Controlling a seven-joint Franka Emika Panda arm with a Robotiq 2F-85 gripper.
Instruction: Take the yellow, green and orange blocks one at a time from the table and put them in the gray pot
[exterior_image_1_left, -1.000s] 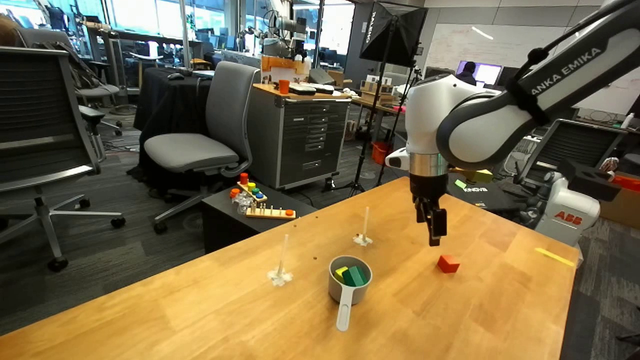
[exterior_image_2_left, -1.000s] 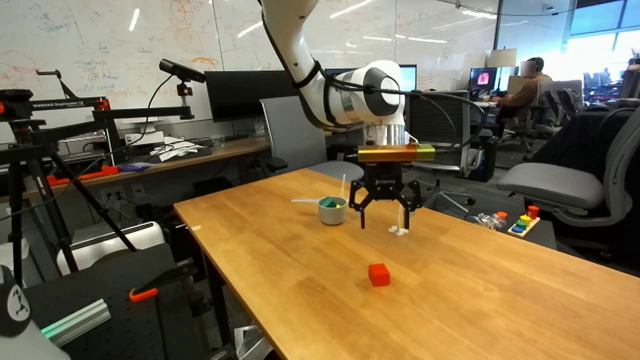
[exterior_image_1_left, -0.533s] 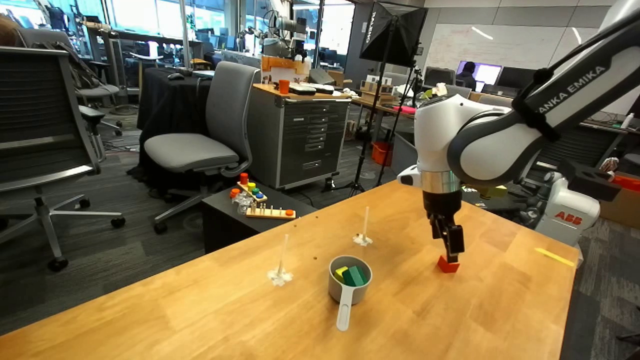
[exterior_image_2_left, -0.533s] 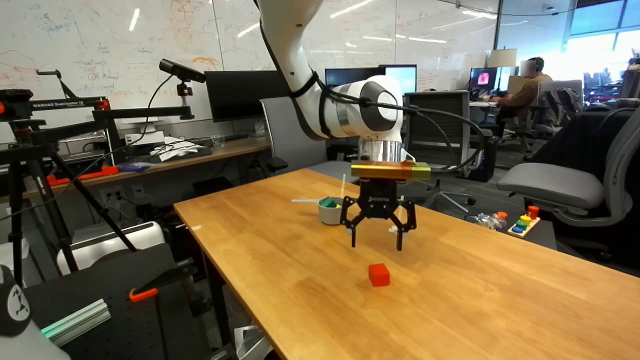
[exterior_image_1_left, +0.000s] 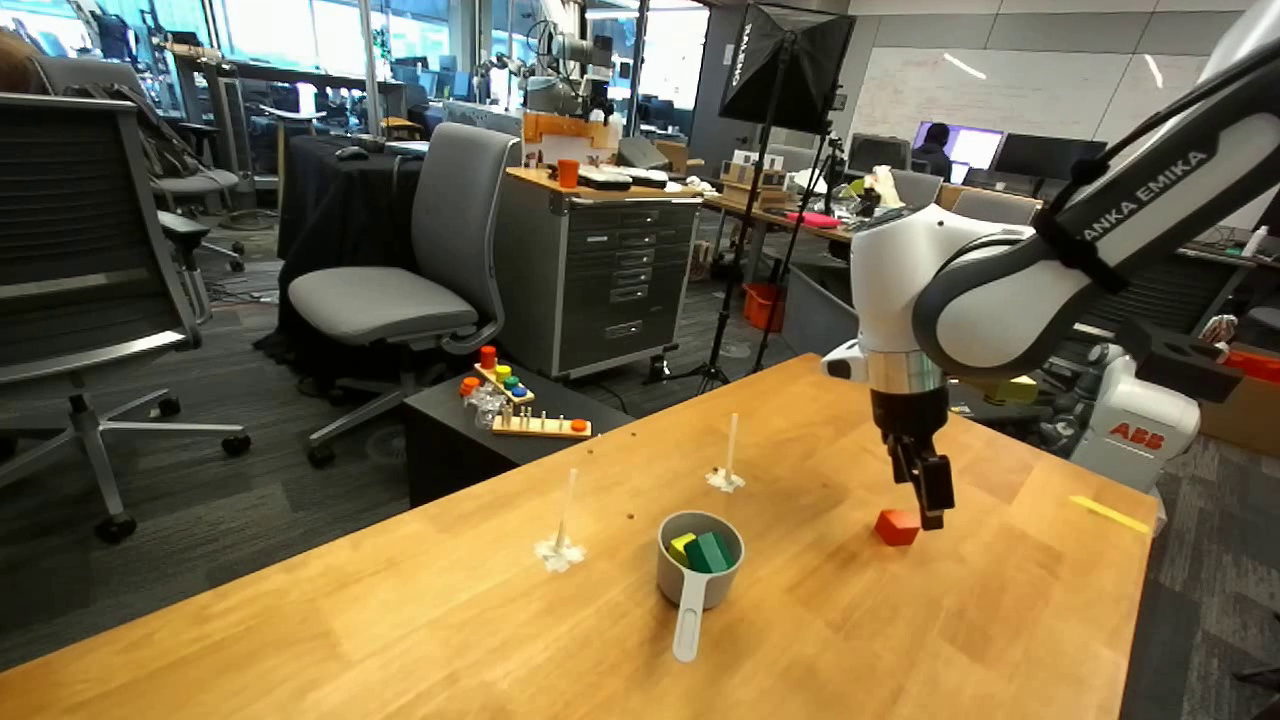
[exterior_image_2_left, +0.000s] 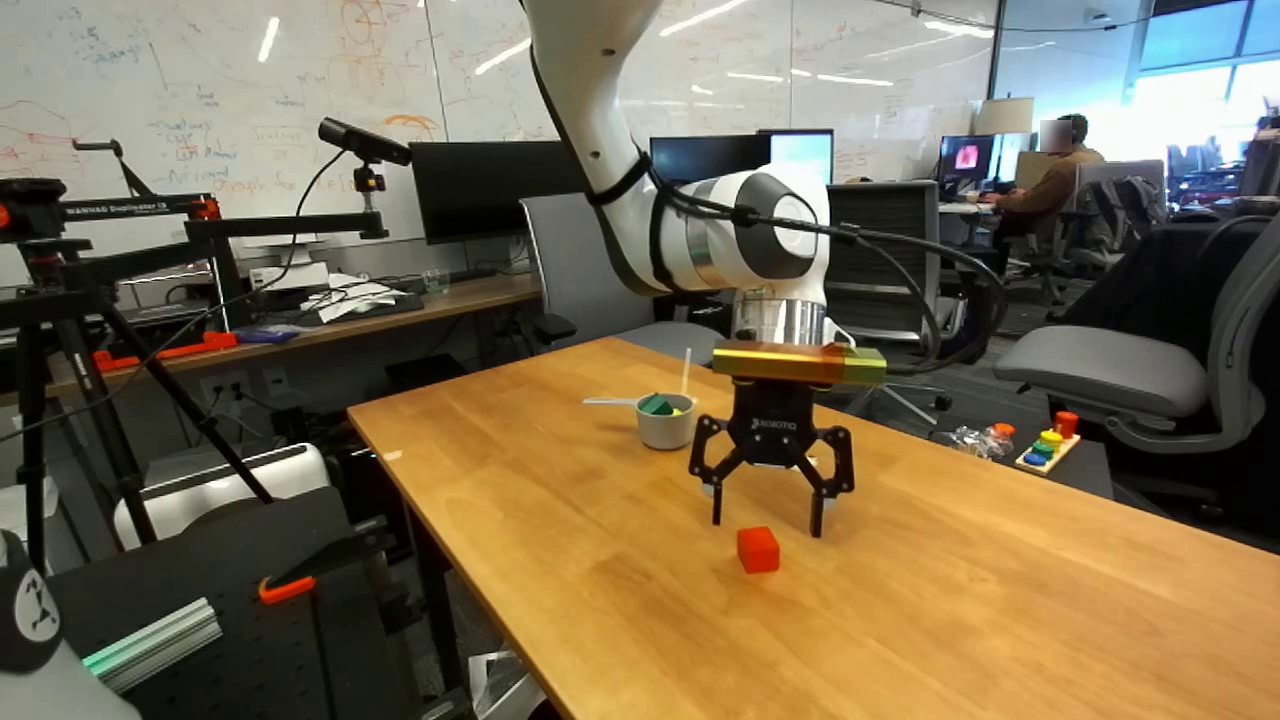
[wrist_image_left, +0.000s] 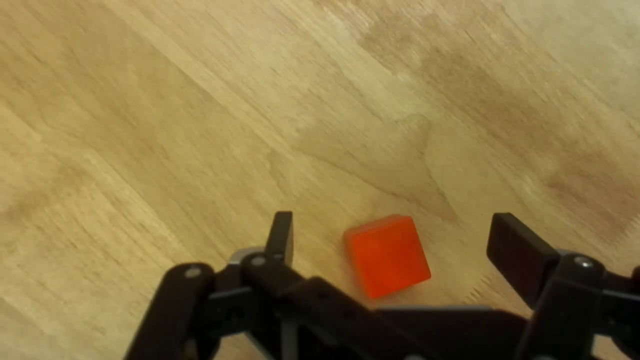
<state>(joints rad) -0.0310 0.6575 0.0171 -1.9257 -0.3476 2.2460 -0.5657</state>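
Observation:
The red-orange block (exterior_image_1_left: 895, 528) sits alone on the table; it also shows in an exterior view (exterior_image_2_left: 758, 550) and in the wrist view (wrist_image_left: 390, 257). The gray pot (exterior_image_1_left: 667, 580) stands upright, also seen in an exterior view (exterior_image_2_left: 664, 432). The green block (exterior_image_1_left: 711, 553) and the yellow block (exterior_image_1_left: 682, 548) lie inside it. My gripper (exterior_image_2_left: 767, 528) is open and empty, above the table close to the red-orange block. In the wrist view the block lies between and beyond the open fingertips (wrist_image_left: 392, 217), nearer the left finger, touching neither, and turned slightly against the jaws.
Two thin clear upright sticks, a nearer one (exterior_image_1_left: 566, 515) and a farther one (exterior_image_1_left: 732, 450), stand in white putty on the wooden table (exterior_image_1_left: 400, 600). A yellow strip (exterior_image_1_left: 1108, 514) lies near the table's edge. Toy clutter (exterior_image_1_left: 540, 426) sits on a black stand beyond the table.
The arm has come down and moved toward the red-orange block, away from the pot. The gripper has stayed open. The blocks and pot have not moved.

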